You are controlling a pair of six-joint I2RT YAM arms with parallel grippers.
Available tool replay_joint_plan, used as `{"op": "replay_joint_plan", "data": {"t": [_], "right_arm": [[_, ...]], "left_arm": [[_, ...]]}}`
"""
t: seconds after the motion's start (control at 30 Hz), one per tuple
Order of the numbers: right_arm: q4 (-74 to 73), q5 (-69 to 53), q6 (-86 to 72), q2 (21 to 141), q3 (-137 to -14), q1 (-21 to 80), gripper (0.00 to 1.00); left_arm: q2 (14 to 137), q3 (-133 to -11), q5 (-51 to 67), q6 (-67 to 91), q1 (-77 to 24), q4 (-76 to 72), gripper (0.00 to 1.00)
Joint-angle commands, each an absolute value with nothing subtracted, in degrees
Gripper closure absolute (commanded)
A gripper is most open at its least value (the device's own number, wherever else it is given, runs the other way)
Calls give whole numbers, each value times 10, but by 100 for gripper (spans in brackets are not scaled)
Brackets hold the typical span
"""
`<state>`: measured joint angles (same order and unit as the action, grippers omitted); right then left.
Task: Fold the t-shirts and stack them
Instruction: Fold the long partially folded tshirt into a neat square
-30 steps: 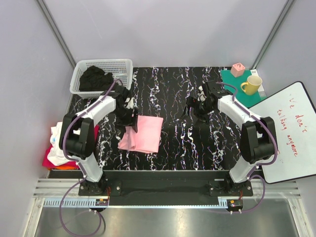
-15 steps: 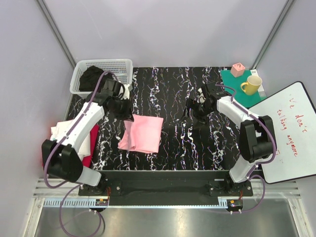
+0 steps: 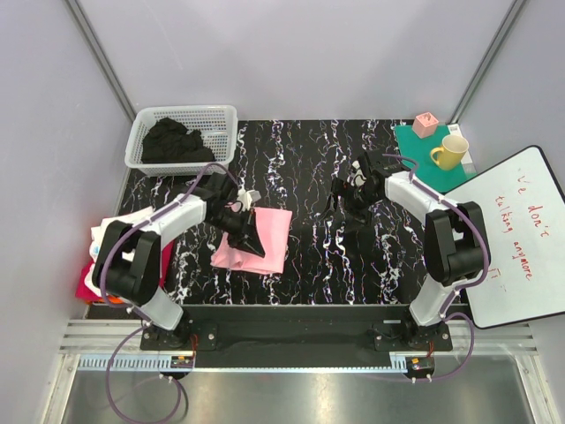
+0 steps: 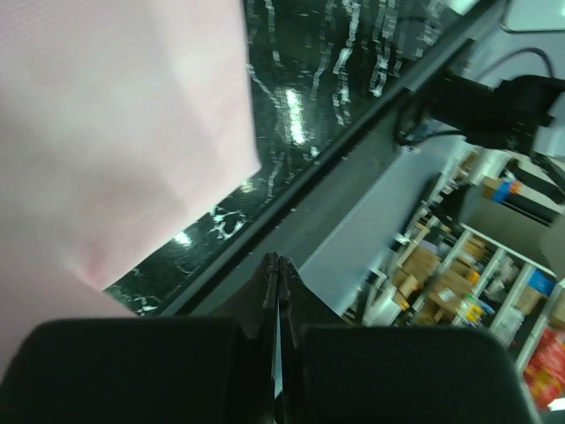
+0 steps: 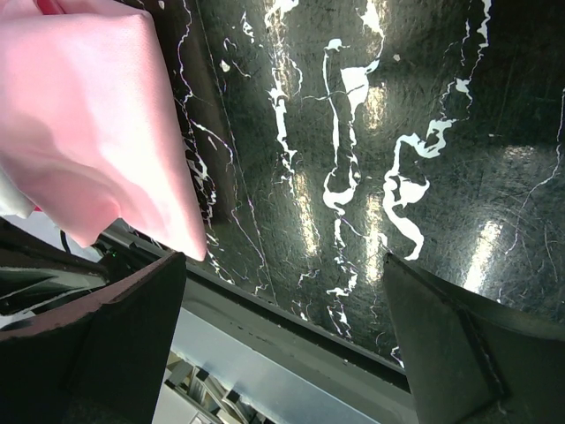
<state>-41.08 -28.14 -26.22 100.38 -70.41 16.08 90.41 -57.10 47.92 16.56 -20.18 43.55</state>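
Now we see the left arm folded into a tight bend: from its base it rises to an elbow out over the table's left edge, and the forearm then runs right across the black marbled table (image 3: 309, 159). That puts the left gripper (image 3: 250, 237) over the left half of the light pink t-shirt (image 3: 269, 240). In the left wrist view its two fingers (image 4: 267, 274) are pressed flat together, pad against pad, pointing down past the shirt's near edge toward the table's front rail. The pink cloth (image 4: 124, 132) fills the upper left of that view. We cannot tell whether the gripper touches it.

The pink t-shirt lies folded, roughly rectangular, a little left of the table's middle.

The right arm stands taller. Its forearm reaches up and left from the shoulder, and the right gripper (image 3: 350, 196) is over bare table, well apart from the pink shirt. Its jaws stand wide, with only marbled surface between them in the right wrist view.

Black t-shirts (image 3: 172, 141) sit in the white basket (image 3: 225, 132) at the far left corner. A white t-shirt (image 3: 104, 237) and a magenta-red one (image 3: 91, 284) lie heaped at the table's left edge, partly behind the left arm.
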Motion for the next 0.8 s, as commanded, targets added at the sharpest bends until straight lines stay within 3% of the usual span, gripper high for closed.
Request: {"op": "replay_joint_plan", "data": {"t": [0.0,0.47,0.77], "right_arm": [[-396,-292,-265,994,-708,162,0],[-396,-285,-269,984,-700,162,0],[-396,-284,-270,983,-698,162,0]], "left_arm": [[918,-555,543,172,-189,394,100],[935,-577,308,138,-133,493,100],[960,-573,231,137,-89,512,100]]}}
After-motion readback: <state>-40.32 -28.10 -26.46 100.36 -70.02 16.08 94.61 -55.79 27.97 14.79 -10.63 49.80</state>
